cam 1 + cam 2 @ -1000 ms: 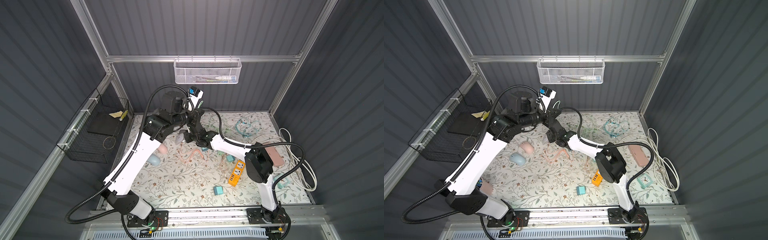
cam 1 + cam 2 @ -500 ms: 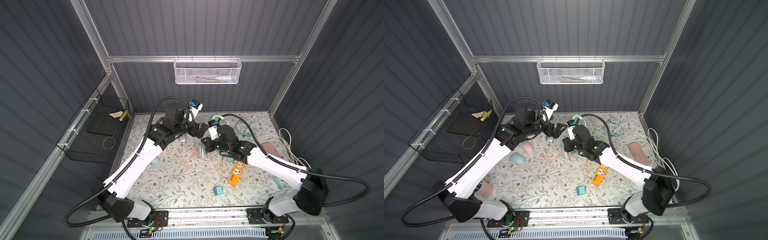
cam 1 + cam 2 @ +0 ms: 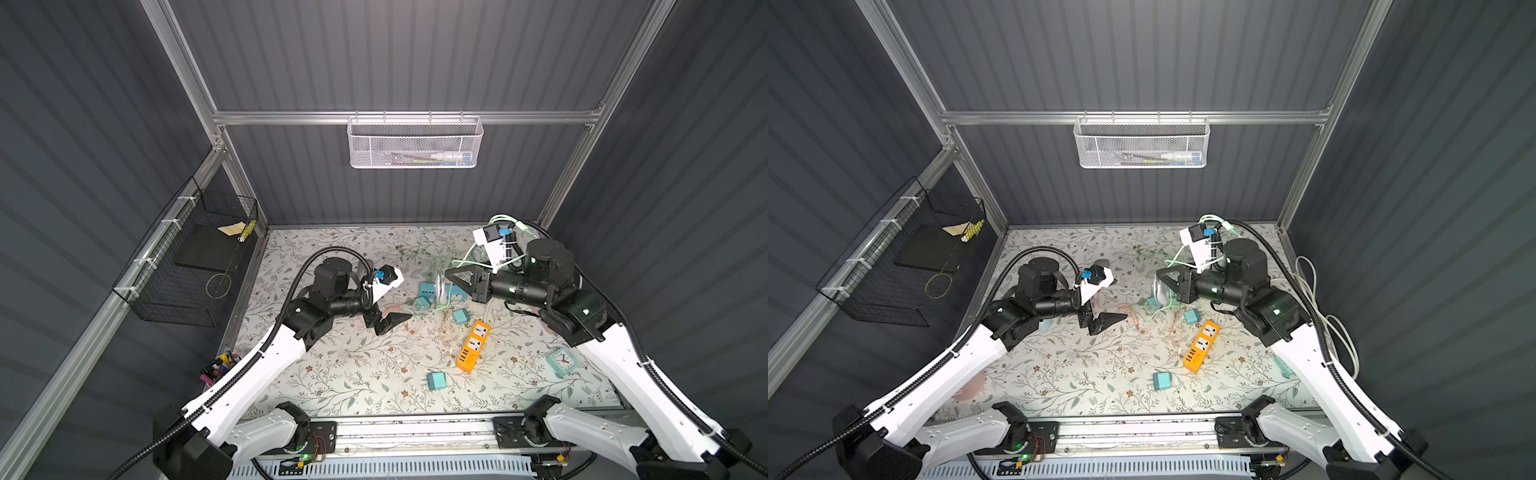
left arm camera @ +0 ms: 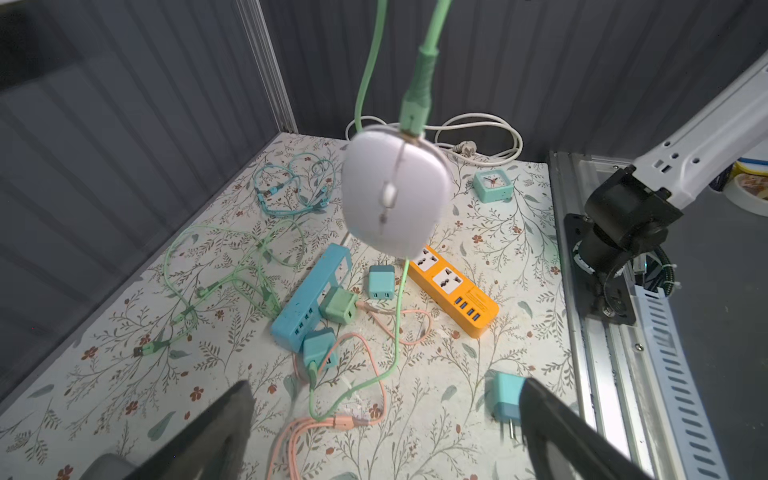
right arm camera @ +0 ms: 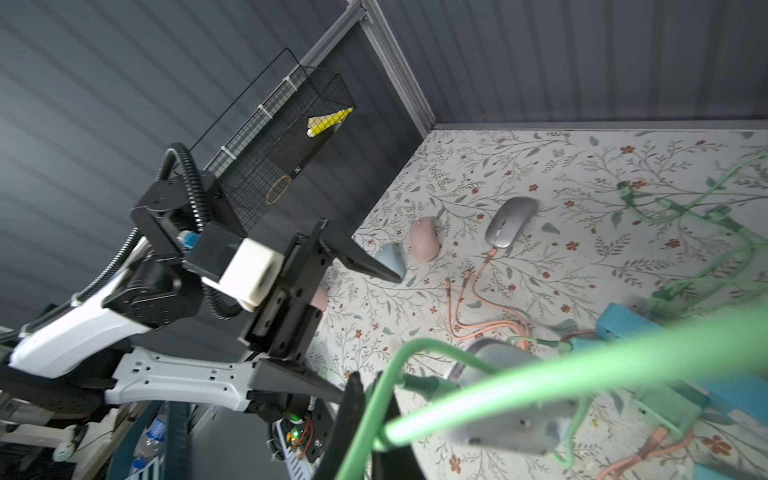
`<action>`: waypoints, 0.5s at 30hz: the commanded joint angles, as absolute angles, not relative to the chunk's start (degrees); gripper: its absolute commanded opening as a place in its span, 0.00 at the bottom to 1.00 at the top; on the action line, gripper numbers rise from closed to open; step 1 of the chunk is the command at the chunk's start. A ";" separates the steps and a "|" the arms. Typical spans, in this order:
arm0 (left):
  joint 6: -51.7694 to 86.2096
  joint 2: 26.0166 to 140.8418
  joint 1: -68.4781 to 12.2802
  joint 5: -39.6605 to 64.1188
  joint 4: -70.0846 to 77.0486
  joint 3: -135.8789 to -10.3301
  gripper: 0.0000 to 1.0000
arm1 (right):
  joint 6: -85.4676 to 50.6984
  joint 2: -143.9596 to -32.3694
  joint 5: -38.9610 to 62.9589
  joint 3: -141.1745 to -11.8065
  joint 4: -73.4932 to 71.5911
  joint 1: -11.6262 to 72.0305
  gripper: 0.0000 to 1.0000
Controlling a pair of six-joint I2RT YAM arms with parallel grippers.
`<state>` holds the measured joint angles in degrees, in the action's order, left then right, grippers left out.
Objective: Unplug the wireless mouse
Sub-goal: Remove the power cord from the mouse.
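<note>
The pale wireless mouse dangles above the floral table, still plugged into the green cable pinched in the closed right gripper, while the left gripper hovers nearby, spread wide and empty.

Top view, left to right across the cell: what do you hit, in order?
wire basket → left gripper, open → mouse, dangling on its green cable → orange power strip → clock
</note>
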<state>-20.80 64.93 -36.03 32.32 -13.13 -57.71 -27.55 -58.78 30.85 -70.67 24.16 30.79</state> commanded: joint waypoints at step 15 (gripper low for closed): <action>-14.80 69.40 -46.31 29.75 4.29 -55.85 0.86 | -45.32 -57.84 22.02 -71.31 20.41 30.96 0.00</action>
